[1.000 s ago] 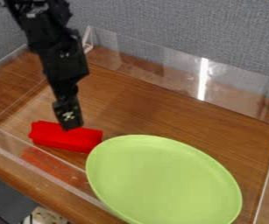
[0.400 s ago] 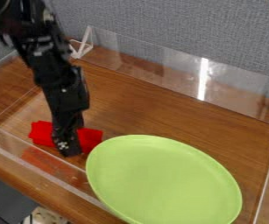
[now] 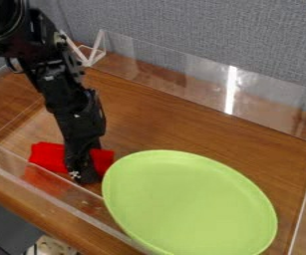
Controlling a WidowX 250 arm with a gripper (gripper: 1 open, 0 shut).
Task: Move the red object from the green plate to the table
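One black claw (image 3: 76, 169), at the frame's lower left, points straight down onto one red block (image 3: 56, 157); whether its fingers are spread or pinching the block cannot be told. The block is flat and rectangular, lying on the table (image 3: 182, 115) just left of the plate (image 3: 188, 204), not on it. One plate, round, smooth, lime-green with a shallow rim, fills the lower right. The one table is glossy reddish-brown wood grain, edged by clear walls (image 3: 235, 85).
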